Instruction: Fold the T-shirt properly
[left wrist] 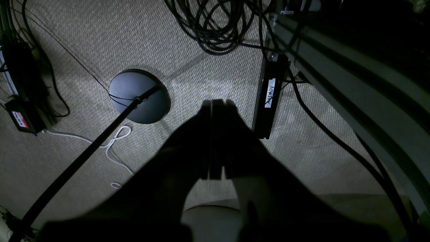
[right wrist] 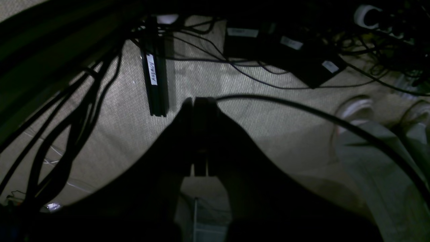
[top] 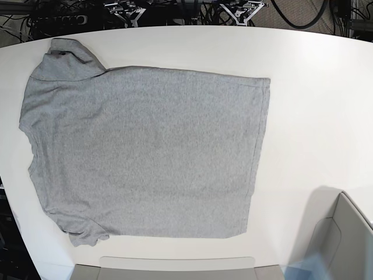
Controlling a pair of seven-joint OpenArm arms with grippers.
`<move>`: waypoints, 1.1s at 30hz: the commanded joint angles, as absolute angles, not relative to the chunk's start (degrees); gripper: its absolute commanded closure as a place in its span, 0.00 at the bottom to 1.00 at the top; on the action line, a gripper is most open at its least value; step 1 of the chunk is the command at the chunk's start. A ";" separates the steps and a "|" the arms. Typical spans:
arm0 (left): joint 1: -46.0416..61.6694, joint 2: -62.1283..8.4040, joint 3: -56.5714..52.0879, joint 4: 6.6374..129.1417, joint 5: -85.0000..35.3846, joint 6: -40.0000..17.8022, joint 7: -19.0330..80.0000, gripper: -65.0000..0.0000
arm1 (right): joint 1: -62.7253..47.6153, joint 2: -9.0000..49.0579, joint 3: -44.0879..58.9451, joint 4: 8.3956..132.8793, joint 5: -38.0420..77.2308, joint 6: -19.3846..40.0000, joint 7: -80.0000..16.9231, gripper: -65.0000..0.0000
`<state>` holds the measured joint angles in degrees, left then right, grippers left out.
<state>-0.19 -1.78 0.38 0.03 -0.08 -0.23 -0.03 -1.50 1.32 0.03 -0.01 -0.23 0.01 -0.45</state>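
Note:
The heather-grey T-shirt (top: 145,151) lies spread flat on the white table (top: 315,105) in the base view, plain side up, no lettering showing. Its hem is toward the right and its sleeves are at the upper left and lower left. Both grippers show at the top edge of the base view. In the left wrist view my left gripper (left wrist: 215,105) is a dark silhouette with its fingers pressed together, empty, hanging above the carpeted floor. In the right wrist view my right gripper (right wrist: 199,100) is likewise shut and empty above the floor. The shirt shows in neither wrist view.
A grey box-like shape (top: 344,233) stands at the table's lower right and a grey strip (top: 175,267) along its front edge. Below the table are cable coils (left wrist: 215,27), a round black stand base (left wrist: 139,95), black bars (left wrist: 270,97) (right wrist: 155,80) and a person's shoes (right wrist: 356,107).

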 commanded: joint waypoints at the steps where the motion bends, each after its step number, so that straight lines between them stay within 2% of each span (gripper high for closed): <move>1: -0.22 -1.89 0.48 0.13 -0.13 -0.13 -0.31 0.99 | -1.71 1.89 0.04 0.00 -0.31 0.22 -0.57 1.00; 23: -0.04 -1.89 0.13 0.31 -0.13 -0.13 -0.40 0.99 | -2.59 2.24 0.48 0.40 -0.04 0.22 0.48 1.00; 27: 0.48 -1.89 0.04 0.40 -0.31 -0.13 -4.62 0.99 | -5.32 2.24 0.48 0.40 -0.04 0.22 9.36 1.00; 33: 9.10 -2.15 0.57 0.13 -0.13 -0.22 -31.16 0.99 | -13.23 3.91 0.48 0.13 -0.04 0.22 33.54 1.00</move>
